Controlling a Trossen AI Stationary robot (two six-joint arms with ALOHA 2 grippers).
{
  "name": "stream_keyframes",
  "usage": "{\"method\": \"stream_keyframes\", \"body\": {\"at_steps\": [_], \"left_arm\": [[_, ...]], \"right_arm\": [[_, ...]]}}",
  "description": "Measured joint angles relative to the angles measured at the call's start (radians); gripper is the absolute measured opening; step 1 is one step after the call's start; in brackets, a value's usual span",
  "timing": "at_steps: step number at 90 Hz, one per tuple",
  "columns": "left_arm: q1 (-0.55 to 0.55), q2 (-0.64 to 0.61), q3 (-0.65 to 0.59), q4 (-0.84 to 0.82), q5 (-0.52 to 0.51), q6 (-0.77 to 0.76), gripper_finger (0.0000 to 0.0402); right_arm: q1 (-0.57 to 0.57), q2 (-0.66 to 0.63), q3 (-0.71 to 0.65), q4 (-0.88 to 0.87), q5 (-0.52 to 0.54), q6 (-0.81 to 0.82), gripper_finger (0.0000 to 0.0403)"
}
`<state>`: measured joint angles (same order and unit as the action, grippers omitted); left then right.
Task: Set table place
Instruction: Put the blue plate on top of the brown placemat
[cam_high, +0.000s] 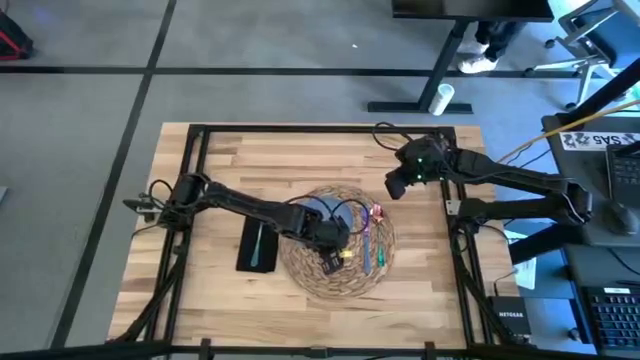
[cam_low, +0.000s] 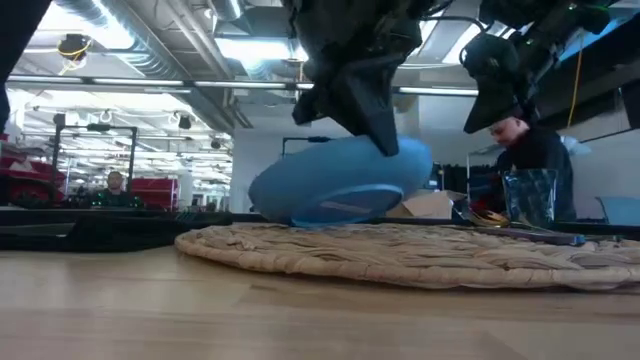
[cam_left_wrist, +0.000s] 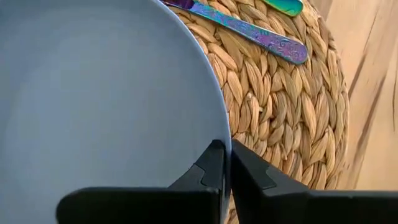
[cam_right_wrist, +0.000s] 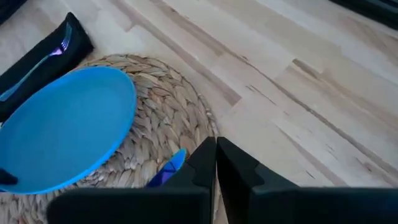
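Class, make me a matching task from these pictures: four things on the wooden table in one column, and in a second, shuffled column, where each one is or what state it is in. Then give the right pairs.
Things
1. pale blue round plate
2. teal fork
3. colourful-handled cutlery
4. right gripper

Places or states
A. lying on the black rectangular napkin
B. tilted over the round woven straw placemat, rim pinched by the left gripper
C. shut, holding nothing, above bare table
D. lying on the placemat beside the plate

Pairs: 1-B, 2-A, 3-D, 4-C
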<state>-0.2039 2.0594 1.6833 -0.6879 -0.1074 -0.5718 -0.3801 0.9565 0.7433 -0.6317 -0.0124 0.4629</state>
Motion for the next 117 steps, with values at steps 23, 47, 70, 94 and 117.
{"method": "stream_keyframes", "body": {"at_steps": [23,47,70,94,117], "left_arm": [[-0.002,0.0,0.0,0.036,-0.001,-0.039,0.0],[-0.003,0.0,0.0,0.039,-0.007,-0.05,0.0],[-0.018,0.0,0.0,0.11,0.011,-0.039,0.0],[-0.032,0.0,0.0,0.109,0.017,-0.078,0.0],[-0.032,-0.001,0.0,0.064,0.007,-0.089,0.0]], "right_arm": [[0.0,0.0,0.0,0.0,0.0,-0.019,0.0],[0.0,0.0,0.0,-0.001,0.0,-0.023,0.0],[0.0,0.0,0.0,-0.001,0.0,-0.023,0.0],[0.0,0.0,0.0,-0.018,0.0,-0.024,0.0],[0.0,0.0,0.0,-0.023,-0.001,-0.024,0.0]]}}
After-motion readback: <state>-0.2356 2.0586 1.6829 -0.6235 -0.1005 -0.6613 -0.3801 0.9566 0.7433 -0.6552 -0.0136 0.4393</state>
